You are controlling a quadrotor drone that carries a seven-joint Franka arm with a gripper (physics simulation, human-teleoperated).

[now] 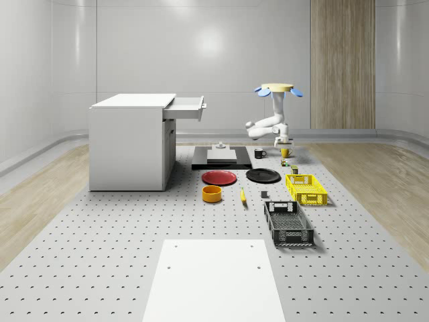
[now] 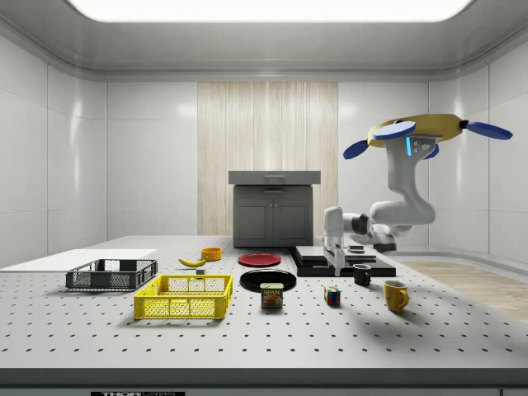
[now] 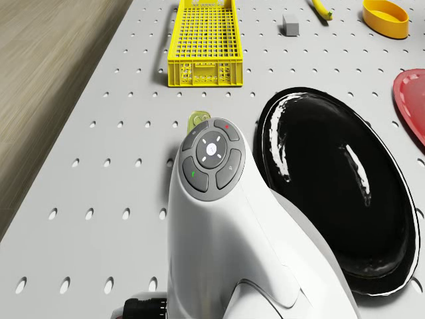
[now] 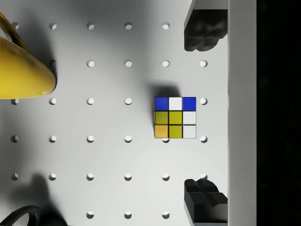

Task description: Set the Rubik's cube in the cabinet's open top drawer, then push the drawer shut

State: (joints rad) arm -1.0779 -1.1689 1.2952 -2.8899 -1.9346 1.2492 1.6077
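Whole-scene view: drone (image 1: 277, 88) hovers over the far right part of the perforated table (image 1: 100, 255), beside the black plate (image 1: 263, 176). The arm hangs down with the gripper (image 1: 284, 142) above a Rubik's cube (image 1: 285, 153). White cabinet (image 1: 131, 141) stands well apart toward the view's left, its top drawer (image 1: 185, 109) pulled out. Judgement: this is the reach-and-grasp step; nothing is carried yet, and the drawer work lies ahead.

Side view: Rubik's cube (image 2: 332, 296) rests on the table between the tin can (image 2: 271, 295) and the yellow mug (image 2: 395, 295), a black mug (image 2: 362, 275) just behind. Gripper (image 2: 334, 257) hangs above the cube, clear of it.

Drone view: the arm's wrist housing (image 3: 219, 219) sits over the table next to the black plate (image 3: 339, 199); yellow crate (image 3: 203, 44) lies beyond.

Wrist view: cube (image 4: 175, 117) lies flat and square-on, top face showing blue, white, olive-yellow and one orange tile. Both fingertips (image 4: 203, 30) stand spread wide, released, the cube roughly between them but offset from their line. Judgement: next move calls for a small sideways correction, then a straight descent and a close across opposite flat faces; yellow mug (image 4: 21, 61) is near enough to mind.
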